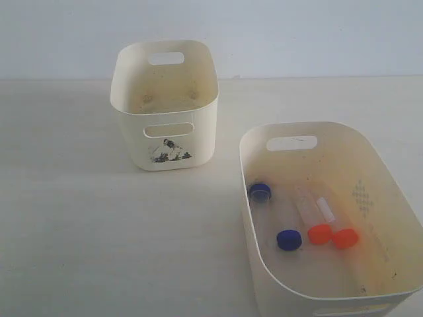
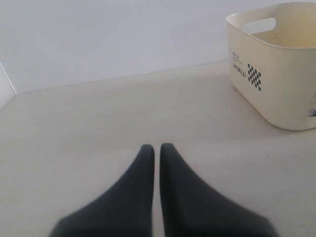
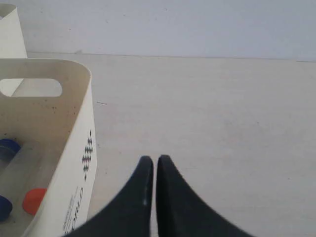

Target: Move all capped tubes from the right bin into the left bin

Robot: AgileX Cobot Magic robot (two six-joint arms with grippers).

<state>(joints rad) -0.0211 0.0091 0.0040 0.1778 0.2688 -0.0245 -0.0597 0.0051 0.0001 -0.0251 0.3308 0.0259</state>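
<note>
Four capped tubes lie on the floor of the wide, low right bin (image 1: 386,205): two blue-capped ones (image 1: 260,192) (image 1: 289,240) and two orange-red-capped ones (image 1: 320,234) (image 1: 345,238). The taller left bin (image 1: 132,132), with its dark mountain print, stands empty further back on the left. Neither gripper shows in the exterior view. In the left wrist view my left gripper (image 2: 157,146) is shut with nothing in it, above bare table, with the left bin (image 2: 276,84) off to one side. My right gripper (image 3: 154,159) is also shut and empty, just outside the right bin's wall (image 3: 79,148); two blue caps (image 3: 9,148) and an orange-red cap (image 3: 34,200) show inside.
Both bins stand on a pale wooden tabletop (image 1: 99,231) with a white wall (image 1: 297,33) behind. A corner of the left bin (image 3: 11,34) shows beyond the right bin in the right wrist view.
</note>
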